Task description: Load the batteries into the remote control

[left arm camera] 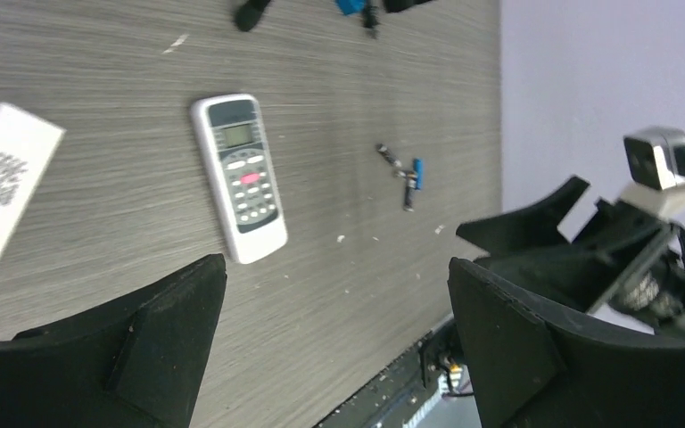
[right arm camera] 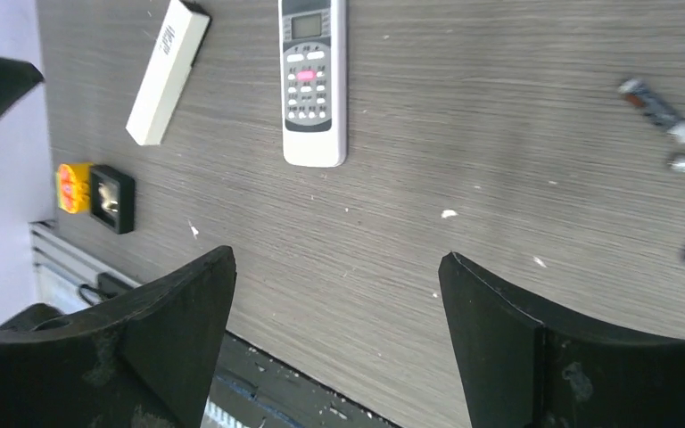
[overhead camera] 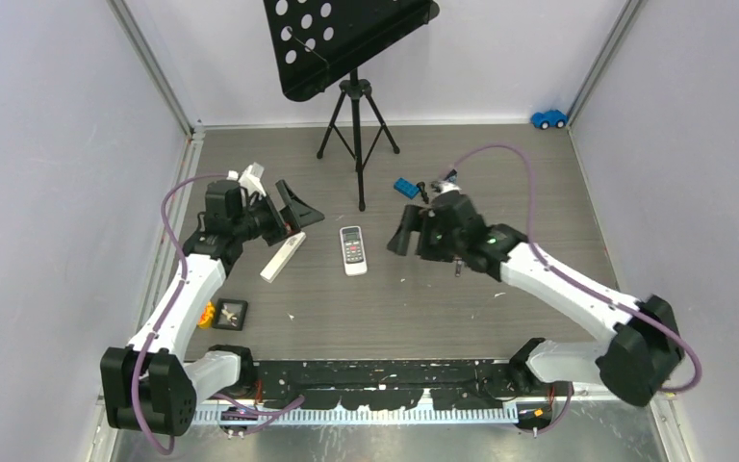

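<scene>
Black fingers (right arm camera: 143,357) of the right gripper (right arm camera: 337,267) are being held wide apart, with nothing gripped between them. Ahead of that gap one remote control (right arm camera: 313,85) is lying face up on the table (right arm camera: 499,205), clear of the gripper. Its key labels are being shown too small to be read. Three batteries (right arm camera: 656,105) are lying loose on the wood, well off to one side of the remote and out past one finger, none of them touching it. One white bar (right arm camera: 168,71) is lying on the remote's other side, and the grey printing on it is too blurred to be read. Nearer the other finger, one yellow block (right arm camera: 73,187) is resting against one small black frame (right arm camera: 111,198).

The left gripper (left arm camera: 334,294) is likewise being held wide and empty. The remote control is lying ahead of it and the batteries farther on, one blue cell (left arm camera: 416,173) among them. Their number cannot be told in this view.
</scene>
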Available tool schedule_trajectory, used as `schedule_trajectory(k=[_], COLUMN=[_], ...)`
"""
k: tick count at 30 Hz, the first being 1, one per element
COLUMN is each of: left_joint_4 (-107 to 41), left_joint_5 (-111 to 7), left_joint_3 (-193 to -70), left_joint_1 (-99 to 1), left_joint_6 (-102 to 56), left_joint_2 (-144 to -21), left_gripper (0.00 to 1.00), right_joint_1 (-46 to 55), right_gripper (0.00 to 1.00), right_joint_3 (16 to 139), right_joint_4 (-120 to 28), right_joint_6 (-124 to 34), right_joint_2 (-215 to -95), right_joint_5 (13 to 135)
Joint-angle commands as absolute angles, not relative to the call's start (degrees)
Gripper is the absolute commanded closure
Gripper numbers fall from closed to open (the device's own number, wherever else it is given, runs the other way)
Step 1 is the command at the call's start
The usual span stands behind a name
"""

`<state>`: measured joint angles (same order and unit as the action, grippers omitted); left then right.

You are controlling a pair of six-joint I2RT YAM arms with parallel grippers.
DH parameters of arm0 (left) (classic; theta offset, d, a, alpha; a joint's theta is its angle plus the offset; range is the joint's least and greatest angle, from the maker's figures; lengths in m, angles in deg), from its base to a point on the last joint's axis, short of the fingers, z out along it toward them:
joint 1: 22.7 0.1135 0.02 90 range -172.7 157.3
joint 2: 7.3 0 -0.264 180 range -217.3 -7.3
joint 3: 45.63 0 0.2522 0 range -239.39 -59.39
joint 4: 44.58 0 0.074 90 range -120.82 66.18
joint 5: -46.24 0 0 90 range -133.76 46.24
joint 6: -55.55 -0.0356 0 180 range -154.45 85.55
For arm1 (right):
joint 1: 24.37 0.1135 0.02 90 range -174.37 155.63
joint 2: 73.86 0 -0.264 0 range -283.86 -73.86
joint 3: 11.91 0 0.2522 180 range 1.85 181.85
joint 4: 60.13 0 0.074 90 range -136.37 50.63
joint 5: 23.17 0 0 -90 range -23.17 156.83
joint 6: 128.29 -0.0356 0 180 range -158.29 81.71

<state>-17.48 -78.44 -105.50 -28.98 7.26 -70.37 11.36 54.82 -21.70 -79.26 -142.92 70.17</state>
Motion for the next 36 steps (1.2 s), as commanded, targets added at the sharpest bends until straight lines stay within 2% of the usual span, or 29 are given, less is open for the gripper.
schedule_trajectory(k=[1, 8, 15, 20, 30, 33, 36], left_joint_4=[-11.5, -8.7, -7.0, -6.4, -6.6, -6.7, -7.1], left_joint_5=[-69.1, -56.2, -55.6, -55.3, -55.8, -55.9, -56.1], left_joint_3=[-106.2, -105.9, -105.4, -104.1, -104.0, -103.9, -103.7], left_joint_1=[-29.1, -29.0, -29.0, -29.1, -29.0, -29.0, -29.1], left_joint_6=[2.8, 1.4, 1.6, 2.2, 2.4, 2.0, 2.0], left_joint_2=[-68.4, -65.1, -63.0, -62.5, -61.9, -61.9, -61.9], left_gripper=[0.03, 0.04, 0.03, 0.03, 0.02, 0.03, 0.03], right_joint_1=[21.8, 32.1, 32.6, 32.8, 32.8, 32.8, 32.8], right_gripper=[0.11, 0.12, 0.09, 0.09, 0.23, 0.30, 0.32], right_joint_3=[58.9, 75.2, 83.2, 86.2, 89.0, 89.7, 90.8], right_joint_4=[-29.5, -24.4, -21.5, -18.4, -14.5, -13.8, -12.6], right_joint_6=[-82.7, -79.2, -77.6, -76.7, -77.8, -77.0, -76.1], right_joint_2=[-152.0, -172.0, -183.9, -188.0, -192.4, -193.4, -194.5], right_joint_5=[54.8, 42.0, 41.9, 40.9, 40.9, 40.9, 41.0])
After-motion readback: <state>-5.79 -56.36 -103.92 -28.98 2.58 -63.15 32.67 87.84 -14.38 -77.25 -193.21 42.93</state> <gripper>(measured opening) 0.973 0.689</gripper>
